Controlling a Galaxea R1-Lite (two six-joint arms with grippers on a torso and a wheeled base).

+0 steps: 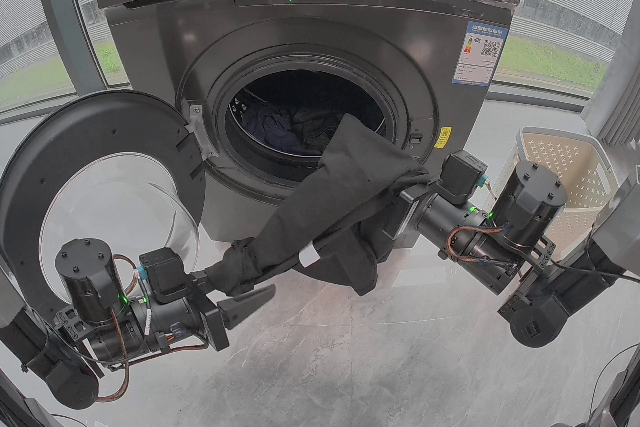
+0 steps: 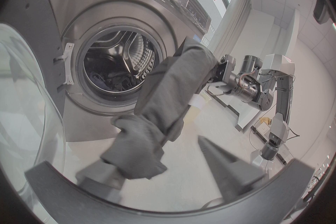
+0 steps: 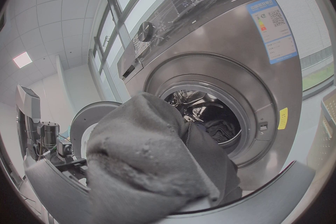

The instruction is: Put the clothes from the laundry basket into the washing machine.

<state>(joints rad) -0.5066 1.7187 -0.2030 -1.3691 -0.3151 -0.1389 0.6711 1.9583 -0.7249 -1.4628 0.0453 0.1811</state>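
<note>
Head view: garment (image 1: 340, 195) slung across the open washer (image 1: 167, 41), not yet in.
Left gripper (image 1: 252, 275) gapes, cloth merely draped on one finger, so it may slip to the floor (image 1: 373, 348) or trail outside the drum (image 1: 300, 115). Right gripper (image 1: 399, 208) is buried in cloth and grips it. The right arm (image 1: 480, 235) hides only part of the inside of the basket (image 1: 577, 165).

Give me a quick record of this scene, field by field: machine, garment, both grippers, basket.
washing machine: door open, dark clothes in drum
dark garment: spans both grippers, upper part at the drum opening
left gripper: open, garment end draped on it
right gripper: covered by the garment
laundry basket: on floor, right of machine
</note>
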